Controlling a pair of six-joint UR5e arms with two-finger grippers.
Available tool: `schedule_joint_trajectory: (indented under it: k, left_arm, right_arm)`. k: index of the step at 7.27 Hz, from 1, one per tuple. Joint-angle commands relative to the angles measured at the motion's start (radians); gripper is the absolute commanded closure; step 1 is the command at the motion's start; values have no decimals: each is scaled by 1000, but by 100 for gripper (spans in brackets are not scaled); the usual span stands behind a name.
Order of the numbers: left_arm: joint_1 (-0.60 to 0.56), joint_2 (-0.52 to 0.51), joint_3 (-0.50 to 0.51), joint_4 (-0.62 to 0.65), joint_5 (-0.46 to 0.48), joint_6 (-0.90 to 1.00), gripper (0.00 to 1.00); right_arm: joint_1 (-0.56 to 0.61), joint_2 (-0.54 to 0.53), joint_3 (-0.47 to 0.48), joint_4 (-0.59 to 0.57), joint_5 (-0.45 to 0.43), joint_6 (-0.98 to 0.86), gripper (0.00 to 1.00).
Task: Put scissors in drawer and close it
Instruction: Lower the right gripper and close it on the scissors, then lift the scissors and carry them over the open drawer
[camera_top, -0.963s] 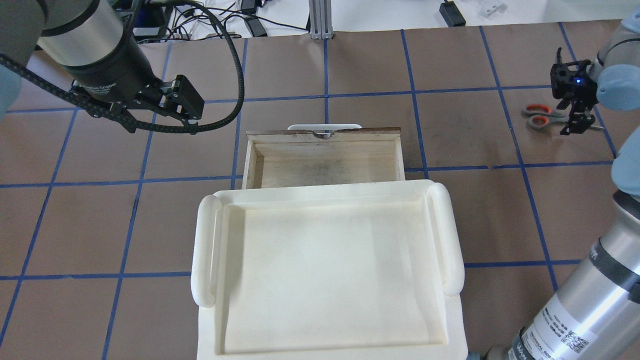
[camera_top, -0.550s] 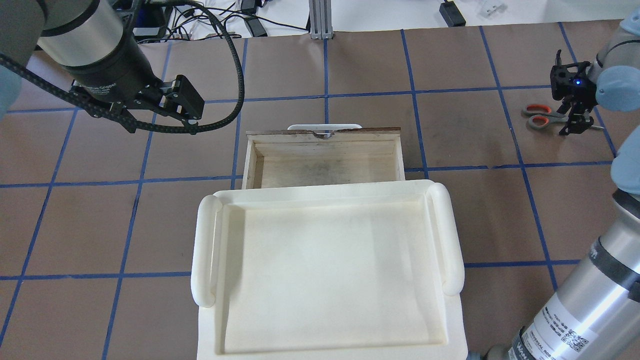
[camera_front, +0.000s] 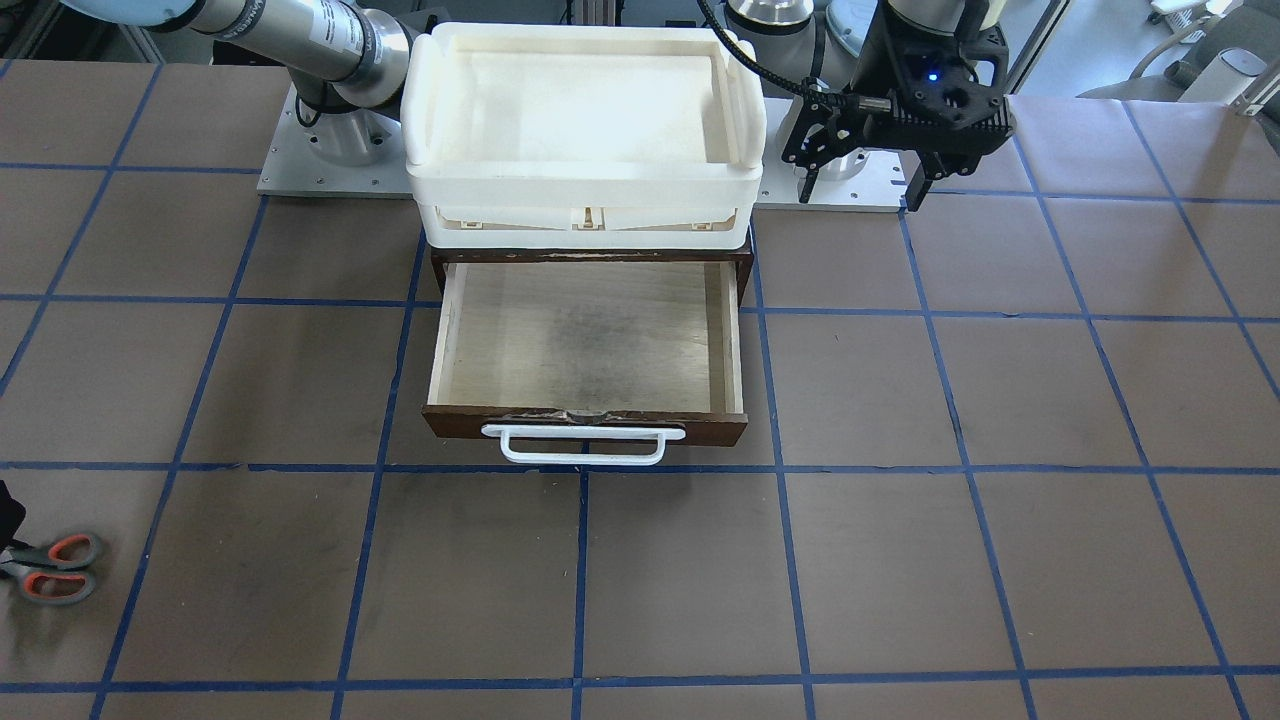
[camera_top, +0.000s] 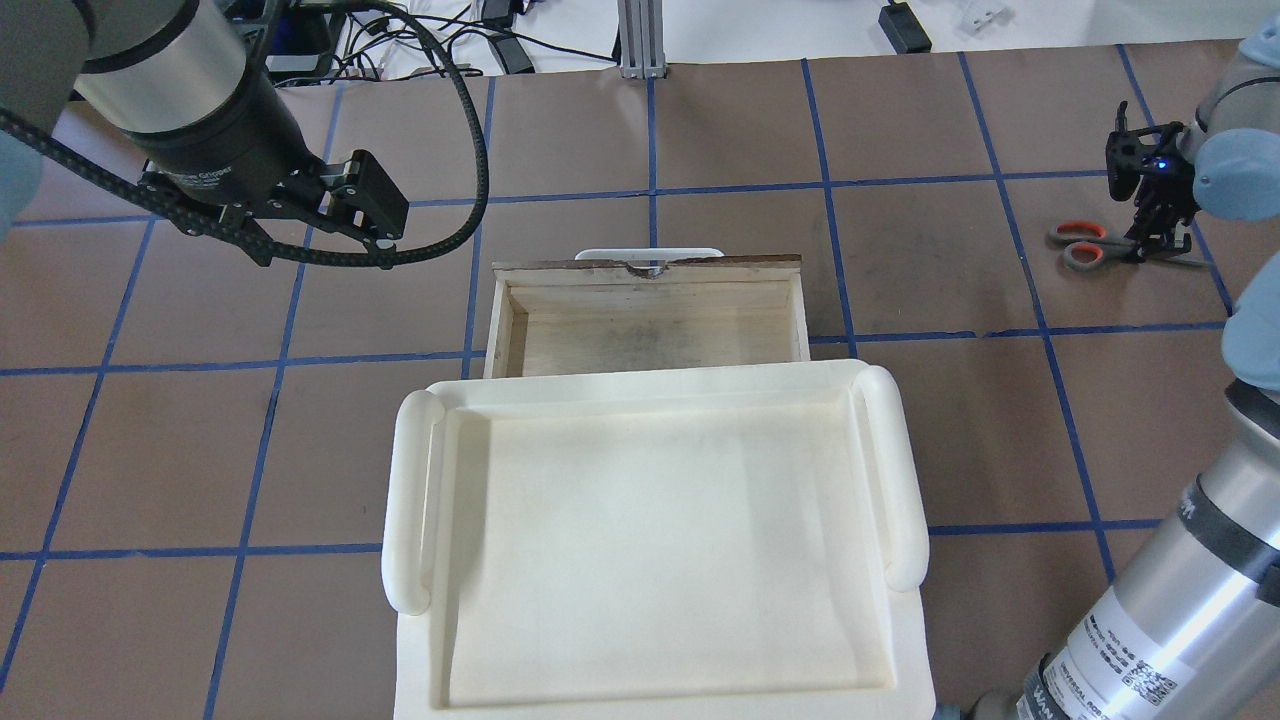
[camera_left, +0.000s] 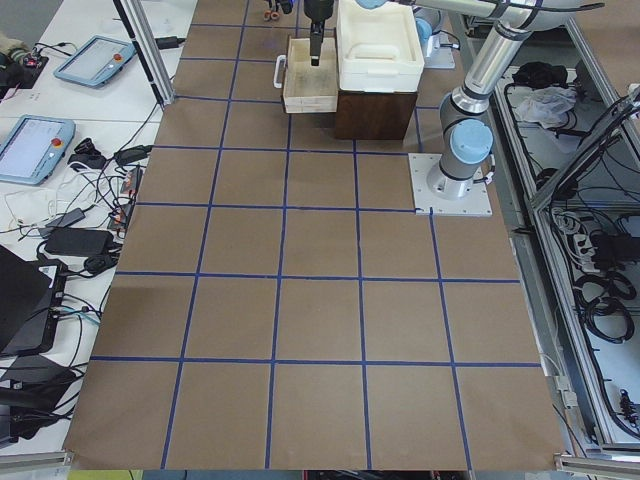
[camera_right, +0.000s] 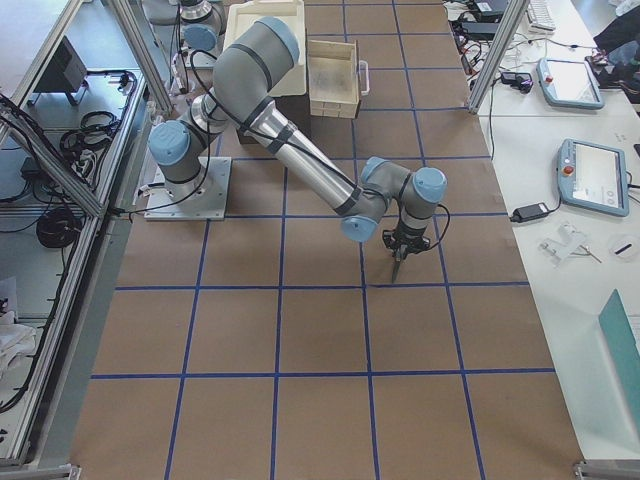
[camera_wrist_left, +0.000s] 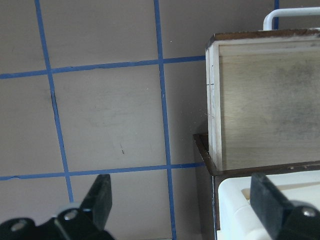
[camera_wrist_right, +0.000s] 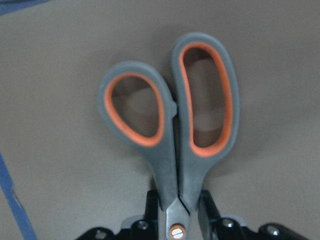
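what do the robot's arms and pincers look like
The left arm and right arm are silver-grey tubes with pale blue joint caps; the right carries a white label with a QR code. A thick black cable loops by the left pincer. Both pincers are black; the right pincer shows a small blue light.

Table (camera_top: 650, 130): a matt brown covering is lying over the whole top, and it is carrying everything listed here but the scissors.
Tape lines (camera_front: 580, 570): blue strips are crossing the covering and dividing it into large squares.
Cabinet (camera_left: 375, 115): a dark brown box is standing on the table at mid-width, close to the robot.
Drawer (camera_front: 585, 350): it is sticking out of the cabinet's front, open above the table.
Scissors (camera_top: 1085, 243): they are held in the right pincer just above the table, far out on the robot's right, well apart from the cabinet, with the handles pointing towards the drawer's side.
Base plates (camera_front: 285, 180): two grey plates are sitting flat, one on each side of the cabinet.
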Motion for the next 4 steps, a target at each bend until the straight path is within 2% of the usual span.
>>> schedule_joint_trajectory:
  k: [1, 2, 4]
  left_arm:
    - [0, 1, 0, 0, 0, 0, 0]
    - [0, 0, 0, 0, 0, 0, 0]
    - [2, 1, 0, 0, 2, 2, 0]
  right_arm:
    - [34, -61, 1, 11, 6, 1, 100]
    - [81, -107, 0, 37, 3, 1, 100]
    - [201, -232, 6, 239, 9, 51, 100]
